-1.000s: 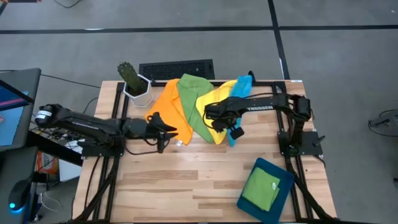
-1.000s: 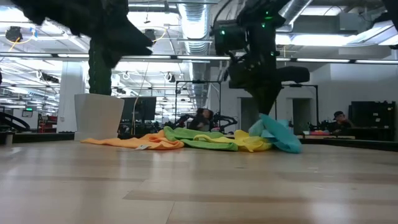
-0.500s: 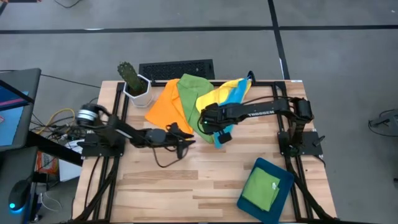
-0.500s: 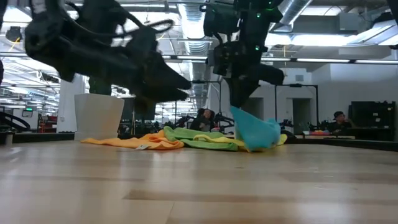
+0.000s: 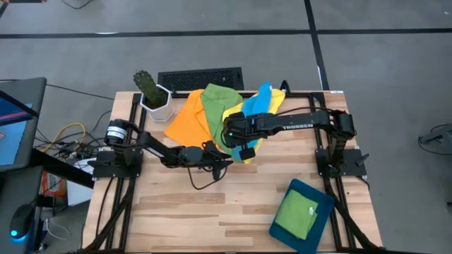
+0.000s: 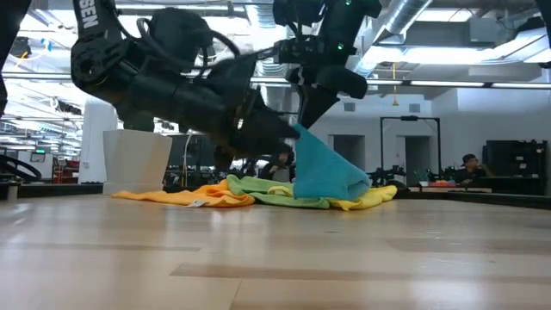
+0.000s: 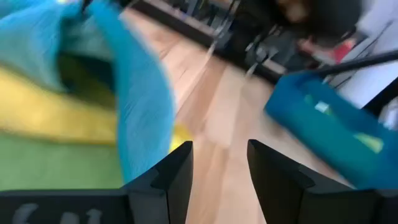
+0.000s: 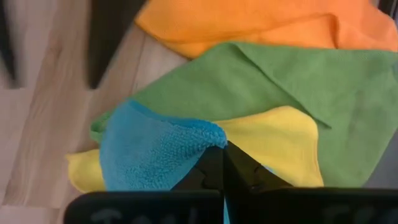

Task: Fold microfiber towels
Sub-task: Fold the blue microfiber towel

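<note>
The orange (image 5: 185, 116), green (image 5: 215, 104) and yellow (image 5: 234, 113) towels lie overlapping at the table's far middle. My right gripper (image 5: 236, 137) is shut on the bright blue towel (image 5: 258, 104) and holds it above the pile. The towel also shows in the low view (image 6: 323, 168) and in the right wrist view (image 8: 149, 155). My left gripper (image 7: 219, 180) is open just left of the hanging blue towel (image 7: 140, 118), without clearly touching it. A second green towel (image 5: 296, 213) lies folded in the teal tray. My right gripper pinches a bunched bit of the blue towel's edge (image 8: 202, 142) between its two shut fingers, slanting down from the table's right. The towel hangs below the fingers (image 6: 301, 138) as a slack drape. Its lower and far parts (image 6: 349, 191) rest on the yellow towel.
A cactus in a white pot (image 5: 152, 95) and a black keyboard (image 5: 200, 77) stand at the far left. The teal tray (image 5: 323, 204) sits at the near right corner. Bare wood (image 5: 191, 204) spreads over the near left half.
My right gripper has gone up and toward the table's left with the blue towel. The held end has been drawn over the yellow towel, and the far end stays on the pile. My left gripper has gone toward the table's right, up to the hanging blue towel.
</note>
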### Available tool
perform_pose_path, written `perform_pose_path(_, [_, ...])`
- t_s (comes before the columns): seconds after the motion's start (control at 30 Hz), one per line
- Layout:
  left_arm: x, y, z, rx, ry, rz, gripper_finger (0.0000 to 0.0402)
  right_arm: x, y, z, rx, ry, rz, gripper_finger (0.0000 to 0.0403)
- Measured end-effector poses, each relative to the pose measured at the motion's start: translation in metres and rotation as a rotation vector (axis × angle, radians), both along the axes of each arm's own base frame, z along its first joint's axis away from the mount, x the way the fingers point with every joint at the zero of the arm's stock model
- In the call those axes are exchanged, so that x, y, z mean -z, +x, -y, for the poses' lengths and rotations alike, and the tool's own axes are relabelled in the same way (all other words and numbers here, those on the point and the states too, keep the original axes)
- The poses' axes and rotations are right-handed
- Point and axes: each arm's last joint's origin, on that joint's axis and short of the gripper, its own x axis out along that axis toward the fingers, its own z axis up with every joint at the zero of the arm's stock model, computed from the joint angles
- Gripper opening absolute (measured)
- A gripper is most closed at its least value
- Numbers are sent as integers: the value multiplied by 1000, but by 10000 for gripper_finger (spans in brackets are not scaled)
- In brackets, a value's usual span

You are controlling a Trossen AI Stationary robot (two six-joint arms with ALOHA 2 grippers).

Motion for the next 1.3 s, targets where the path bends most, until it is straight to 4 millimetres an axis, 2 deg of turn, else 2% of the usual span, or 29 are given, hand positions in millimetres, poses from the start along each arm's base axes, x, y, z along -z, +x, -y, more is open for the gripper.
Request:
perform_pose_path(0.2, [5,-5,-12,-55,3,-28,145,0,0,-1,-20,-6,-6,18])
perform_pose_path(0.43, [3,0,-21,-3,78,-48,145,-1,2,-1,-38,-13,10,17])
perform_pose_path(0.77, [4,0,-34,-1,96,-66,145,-2,3,-7,-79,-25,12,20])
perform_pose_path(1.3, [5,-1,-37,3,114,-79,144,-29,13,-13,-100,-35,98,20])
